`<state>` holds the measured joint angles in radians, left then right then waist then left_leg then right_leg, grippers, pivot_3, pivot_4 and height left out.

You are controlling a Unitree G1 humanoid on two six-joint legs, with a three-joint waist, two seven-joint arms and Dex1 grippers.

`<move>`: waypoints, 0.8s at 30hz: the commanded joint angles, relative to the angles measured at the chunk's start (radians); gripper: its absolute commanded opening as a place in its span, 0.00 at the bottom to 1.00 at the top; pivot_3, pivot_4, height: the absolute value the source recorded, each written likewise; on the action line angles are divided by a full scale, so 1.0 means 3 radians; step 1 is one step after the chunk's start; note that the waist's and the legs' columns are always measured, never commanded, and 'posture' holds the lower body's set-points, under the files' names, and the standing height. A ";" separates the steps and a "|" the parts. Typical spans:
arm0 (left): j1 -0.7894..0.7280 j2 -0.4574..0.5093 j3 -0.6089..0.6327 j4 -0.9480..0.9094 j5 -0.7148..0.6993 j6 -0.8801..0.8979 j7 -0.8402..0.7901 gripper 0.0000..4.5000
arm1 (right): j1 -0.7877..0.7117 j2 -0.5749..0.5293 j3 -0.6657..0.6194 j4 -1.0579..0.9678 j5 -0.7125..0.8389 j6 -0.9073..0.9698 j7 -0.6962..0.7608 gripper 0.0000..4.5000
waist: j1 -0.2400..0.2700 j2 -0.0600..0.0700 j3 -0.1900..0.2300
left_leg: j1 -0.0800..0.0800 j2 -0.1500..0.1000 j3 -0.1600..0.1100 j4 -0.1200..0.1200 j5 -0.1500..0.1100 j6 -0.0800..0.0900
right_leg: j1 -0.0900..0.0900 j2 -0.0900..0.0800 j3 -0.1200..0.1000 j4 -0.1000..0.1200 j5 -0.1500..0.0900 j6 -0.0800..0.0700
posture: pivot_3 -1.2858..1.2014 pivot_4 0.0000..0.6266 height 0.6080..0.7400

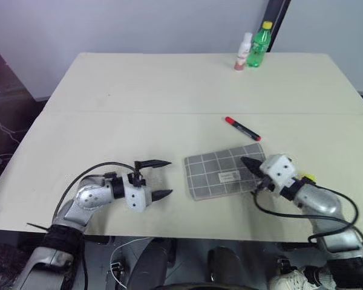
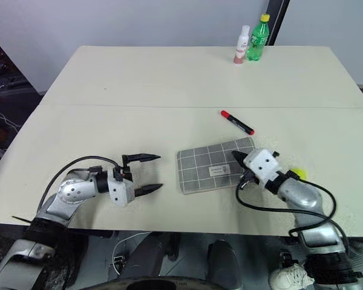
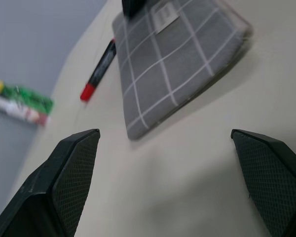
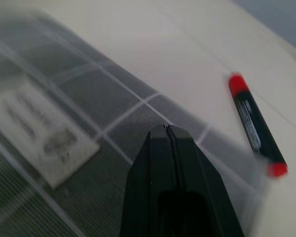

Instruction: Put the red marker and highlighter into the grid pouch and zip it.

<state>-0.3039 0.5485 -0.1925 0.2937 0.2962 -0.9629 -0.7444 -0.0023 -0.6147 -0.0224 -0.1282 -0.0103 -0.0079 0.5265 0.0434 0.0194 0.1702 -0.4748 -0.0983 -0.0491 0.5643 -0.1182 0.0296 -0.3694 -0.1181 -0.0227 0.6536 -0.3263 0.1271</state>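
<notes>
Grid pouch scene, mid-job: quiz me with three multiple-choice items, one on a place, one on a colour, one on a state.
1. Where does the red marker lie?
A. On the table just beyond the grid pouch
B. Inside the pouch
C. Beside the green bottle

2. What colour is the green bottle's cap?
A. Red
B. Yellow
C. White

3. How do the end effectors stand?
A. Both open
B. Left shut, right open
C. Left open, right shut

Answers:
1 A: the marker rests on bare tabletop past the pouch's far edge, apart from it.
2 B: the cap on the bottle at the far edge is yellow.
3 C: the left end effector has its fingers spread wide; the right end effector has its fingers pressed together over the pouch.
</notes>
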 commanded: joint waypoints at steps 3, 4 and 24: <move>-0.0188 -0.0137 -0.0202 0.0198 0.0473 -0.0289 0.0472 1.00 | 0.0061 -0.0087 0.0226 0.0087 -0.0630 -0.0234 -0.0232 0.01 | 0.0007 -0.0005 -0.0003 | 0.0003 -0.0001 -0.0001 -0.0009 0.0003 -0.0004 | -0.0001 0.0001 0.0000 0.0002 0.0006 0.0011 | 0.52 0.24 1.00; -0.0199 -0.0149 -0.0235 0.0222 0.0501 -0.0280 0.0512 1.00 | 0.0067 -0.0082 0.0205 0.0092 -0.0632 -0.0221 -0.0247 0.01 | 0.0003 -0.0006 -0.0004 | 0.0004 -0.0001 -0.0002 -0.0010 0.0004 -0.0005 | -0.0001 0.0002 -0.0001 0.0003 0.0006 0.0012 | 0.52 0.24 1.00; -0.0743 -0.0650 -0.0800 0.0976 0.0470 -0.0041 0.0799 0.59 | 0.0046 0.0049 0.0281 -0.0135 -0.0593 -0.0098 -0.0103 0.00 | -0.0014 -0.0017 -0.0008 | 0.0046 0.0003 -0.0013 -0.0009 0.0004 -0.0003 | 0.0044 0.0009 -0.0010 0.0004 0.0005 0.0014 | 0.52 0.24 1.00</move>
<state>-0.5170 0.3472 -0.4232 0.5734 0.4443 -0.9866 -0.5024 0.0068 -0.6077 0.0540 -0.1359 -0.1852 -0.0373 0.4936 0.0394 0.0142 0.1676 -0.4610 -0.0974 -0.0532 0.5616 -0.1170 0.0286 -0.3562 -0.1153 -0.0258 0.6550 -0.3248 0.1312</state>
